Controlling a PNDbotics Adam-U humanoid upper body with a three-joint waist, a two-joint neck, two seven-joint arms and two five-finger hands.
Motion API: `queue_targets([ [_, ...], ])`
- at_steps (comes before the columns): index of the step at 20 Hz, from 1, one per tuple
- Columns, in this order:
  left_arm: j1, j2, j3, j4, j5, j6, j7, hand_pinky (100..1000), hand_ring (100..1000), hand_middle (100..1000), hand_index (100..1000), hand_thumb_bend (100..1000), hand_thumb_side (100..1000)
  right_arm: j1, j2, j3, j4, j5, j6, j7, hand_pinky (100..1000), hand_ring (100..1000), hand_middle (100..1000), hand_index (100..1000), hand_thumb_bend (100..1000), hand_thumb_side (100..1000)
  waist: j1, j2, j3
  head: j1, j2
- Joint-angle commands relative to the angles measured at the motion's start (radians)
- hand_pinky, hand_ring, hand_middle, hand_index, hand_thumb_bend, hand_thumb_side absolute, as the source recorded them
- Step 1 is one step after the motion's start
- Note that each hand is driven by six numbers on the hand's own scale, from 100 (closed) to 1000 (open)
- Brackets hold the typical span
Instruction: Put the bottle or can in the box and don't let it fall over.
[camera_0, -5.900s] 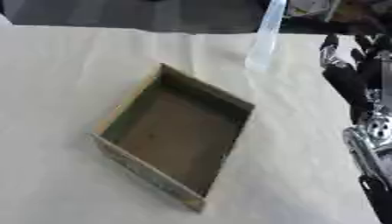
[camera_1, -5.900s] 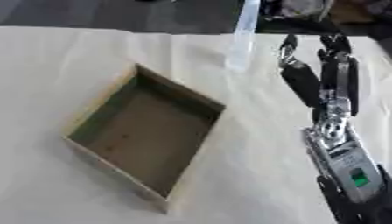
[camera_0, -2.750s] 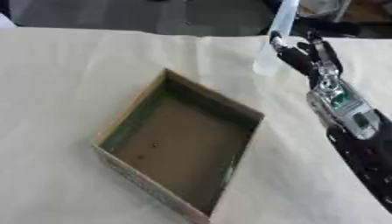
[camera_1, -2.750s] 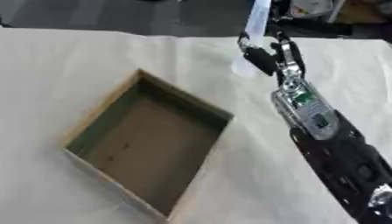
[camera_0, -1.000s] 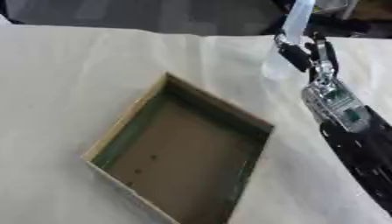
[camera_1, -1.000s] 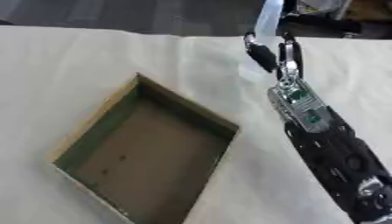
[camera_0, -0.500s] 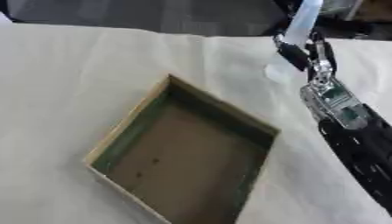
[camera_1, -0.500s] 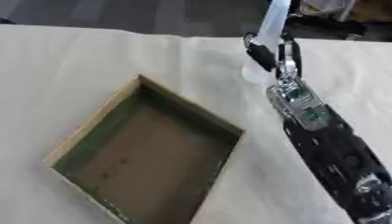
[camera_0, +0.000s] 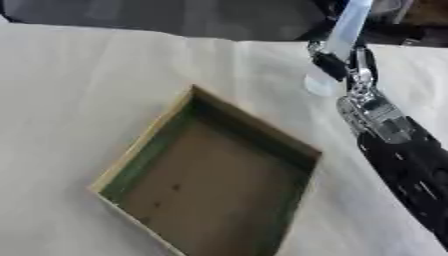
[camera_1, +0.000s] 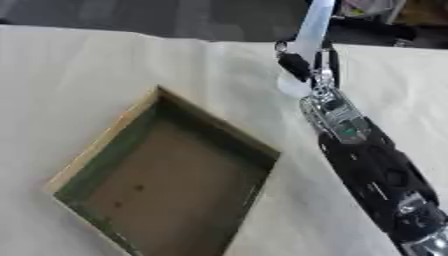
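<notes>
A tall clear bottle (camera_0: 345, 27) stands upright at the far right of the table, its round base (camera_1: 293, 86) well to the right of the box's far corner. My right hand (camera_0: 373, 107) reaches in from the lower right, and its black fingers (camera_0: 329, 65) stand open on either side of the bottle's lower part. Whether the base rests on the cloth or hangs just above it, I cannot tell. The open cardboard box (camera_0: 150, 148), with green inner walls and a bare brown floor, lies askew in the middle, left of the hand. My left hand shows in neither view.
A beige cloth (camera_0: 79, 80) covers the table. The far table edge (camera_0: 175, 36) runs along the top, with dark floor beyond it. Dark clutter (camera_1: 385, 22) stands past the edge at the upper right. My black forearm (camera_1: 385, 190) crosses the lower right.
My right hand, open beside the bottle 5.9 s ago, has moved up to it and set its open fingers on either side of it. The camera has shifted, so the box sits differently in the picture.
</notes>
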Motion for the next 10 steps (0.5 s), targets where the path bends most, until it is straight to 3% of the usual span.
queue_targets([
  [1, -0.007, 0.014, 0.006, -0.016, -0.001, -0.002, -0.002, 1000, 847, 845, 794, 328, 624, -0.016, -0.031, -0.014, -0.010, -0.027, -0.012, -0.021, 1000, 1000, 1000, 831, 421, 100, 0.006, -0.019, -0.001, 0.003, -0.006],
  [2, -0.007, 0.014, 0.006, -0.015, -0.001, -0.002, -0.002, 1000, 847, 845, 793, 328, 623, -0.015, -0.029, -0.014, -0.014, -0.040, -0.013, -0.028, 1000, 1000, 1000, 806, 337, 100, 0.007, -0.020, -0.002, 0.004, -0.004],
  [3, -0.006, 0.014, 0.006, -0.015, -0.001, -0.002, -0.002, 1000, 847, 845, 793, 328, 623, -0.015, -0.026, -0.014, -0.014, -0.055, -0.010, -0.035, 1000, 1000, 1000, 806, 337, 100, 0.007, -0.022, -0.003, 0.004, -0.001],
  [5, -0.005, 0.014, 0.006, -0.015, 0.000, -0.002, -0.002, 1000, 847, 845, 792, 325, 620, -0.015, -0.019, -0.013, -0.017, -0.085, -0.010, -0.048, 1000, 1000, 1000, 749, 220, 100, 0.009, -0.026, -0.006, 0.007, 0.007],
  [6, -0.005, 0.014, 0.007, -0.015, 0.001, -0.002, -0.002, 1000, 846, 845, 792, 324, 619, -0.015, -0.016, -0.013, -0.019, -0.102, -0.014, -0.051, 1000, 1000, 1000, 705, 100, 100, 0.010, -0.028, -0.007, 0.008, 0.013],
  [10, -0.005, 0.014, 0.007, -0.016, 0.004, -0.001, -0.003, 1000, 846, 844, 791, 321, 617, -0.019, -0.004, -0.005, -0.024, -0.178, -0.047, -0.045, 1000, 1000, 1000, 575, 100, 100, 0.014, -0.037, -0.011, 0.014, 0.037],
])
